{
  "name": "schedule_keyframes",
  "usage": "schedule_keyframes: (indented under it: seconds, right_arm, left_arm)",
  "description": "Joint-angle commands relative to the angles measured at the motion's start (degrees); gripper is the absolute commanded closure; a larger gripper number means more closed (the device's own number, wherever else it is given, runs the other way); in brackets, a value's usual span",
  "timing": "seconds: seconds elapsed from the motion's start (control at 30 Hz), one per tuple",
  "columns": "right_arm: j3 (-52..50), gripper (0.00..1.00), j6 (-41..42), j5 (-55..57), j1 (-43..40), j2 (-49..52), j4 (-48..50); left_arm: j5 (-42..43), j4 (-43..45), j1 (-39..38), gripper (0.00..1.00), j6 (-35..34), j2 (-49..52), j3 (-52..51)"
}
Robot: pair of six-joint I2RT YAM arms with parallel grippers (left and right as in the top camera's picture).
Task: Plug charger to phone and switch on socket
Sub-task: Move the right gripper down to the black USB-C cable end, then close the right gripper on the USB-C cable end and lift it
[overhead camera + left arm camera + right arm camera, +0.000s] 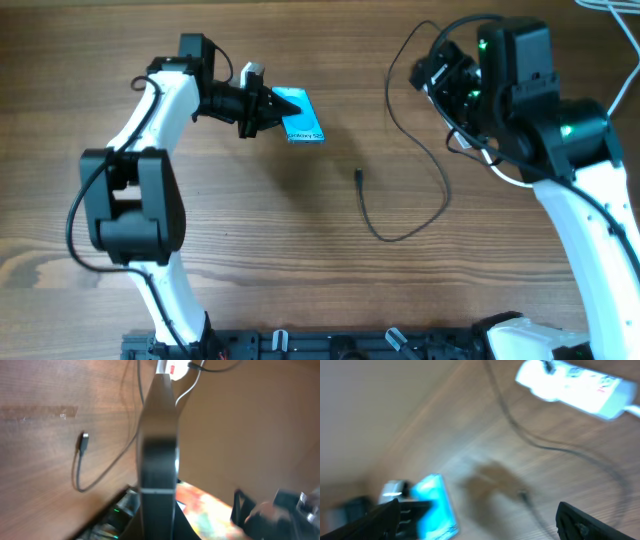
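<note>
Wood-grain table (300, 280), brown, with both arms over it.

Overhead: the left gripper (270, 108) is clamped on the middle of one long side of the phone (303, 118). Its cyan screen faces up, left of centre toward the far edge. The white band at its near end carries dark text, reading "Galaxy S" and then a model number too small to read for certain. The charger (405, 232) lies slack in a loop mid-table. Its connector tip (359, 177) rests loose on the wood, near the phone but apart from it. The right arm's bulk covers the socket in this view.

Left wrist view: the phone is seen edge-on, a dark slab rising between the fingers. At the top, a sliver of the white socket (167, 367) shows a red mark.

Right wrist view, blurred: the socket is in full, a white strip (575, 387) with small red marks. The thin black cable runs from it toward the tip. The right gripper (479, 507) has its jaws spread wide with nothing between them. Print on the strip is unreadable.
</note>
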Motion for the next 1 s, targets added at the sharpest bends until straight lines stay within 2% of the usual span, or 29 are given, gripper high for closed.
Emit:
schedule_keyframes:
  seconds: [0.0, 0.03, 0.07, 0.13, 0.2, 0.23, 0.27, 0.3, 0.5, 0.57, 0.67, 0.73, 0.87, 0.9, 0.93, 0.97]
  right_arm:
    - [-1.86, 0.0, -14.53, -2.32, -0.85, 5.05, -3.69]
    - [-2.14, 0.0, -15.93, -2.64, -0.76, 6.12, -4.87]
    - [-2.58, 0.0, -16.65, -2.62, -0.76, 7.54, -6.47]
    - [-4.37, 0.0, -18.84, -2.93, -0.59, 10.45, -7.76]
    - [-6.62, 0.04, -26.36, -5.07, 0.74, 13.64, -7.34]
    - [-7.43, 0.09, -26.32, -5.18, 1.46, 14.86, -6.97]
    - [-8.44, 0.21, -26.25, -5.25, 2.8, 16.83, -6.45]
    - [-8.85, 0.25, -26.25, -5.42, 4.07, 18.43, -6.12]
    - [-9.22, 0.21, -26.27, -4.92, 15.61, 32.17, 0.9]
    - [-9.22, 0.3, -26.1, -4.94, 16.26, 36.06, 2.97]
    - [-9.22, 0.36, -26.12, -4.98, 15.96, 39.06, 4.26]
    - [-9.22, 0.5, -26.23, -4.94, 16.02, 39.5, 4.79]
    - [-9.22, 0.5, -26.05, -2.1, 16.04, 39.5, 4.11]
    - [-9.22, 0.56, -25.99, -1.75, 16.0, 39.5, 4.33]
    - [-9.22, 0.67, -24.9, -1.68, 16.0, 39.5, 4.39]
    - [-9.22, 0.69, -24.65, -1.44, 16.0, 39.5, 4.42]
  left_arm:
    - [-14.75, -1.4, 1.51, 0.96, 7.98, -13.94, 0.72]
    - [-20.04, -1.84, 1.51, 0.96, 7.91, -16.72, 0.72]
    - [-28.76, -2.6, 1.51, 0.96, 6.38, -20.61, 0.72]
    - [-48.85, -5.84, 1.7, 0.96, -3.34, -26.6, 0.72]
    - [-58.77, -10.47, 3.13, 0.96, -5.86, -29.7, 0.72]
    - [-60.87, -12.22, 4.15, 0.96, -5.86, -30.03, 0.72]
    - [-61.88, -13.79, 4.94, 0.96, -5.86, -30.01, 0.7]
    - [-61.83, -14.51, 5.44, 0.96, -5.86, -29.79, 0.46]
    - [-61.83, -16.85, 5.68, 0.96, -5.84, -29.79, -0.7]
    - [-61.83, -17.46, 5.68, 0.96, -5.81, -29.79, -0.7]
    - [-61.83, -17.64, 5.68, 0.96, -5.81, -29.79, -0.7]
    - [-61.83, -17.44, 5.68, 0.96, -5.84, -29.79, -0.7]
    - [-61.86, -17.38, 5.68, 0.96, -5.81, -29.79, -0.7]
    - [-61.83, -17.22, 5.68, 0.96, -5.81, -29.79, -0.7]
    - [-61.86, -16.96, 5.68, 0.96, -5.81, -29.79, -0.7]
    - [-61.83, -16.96, 5.68, 0.96, -5.81, -29.79, -0.7]
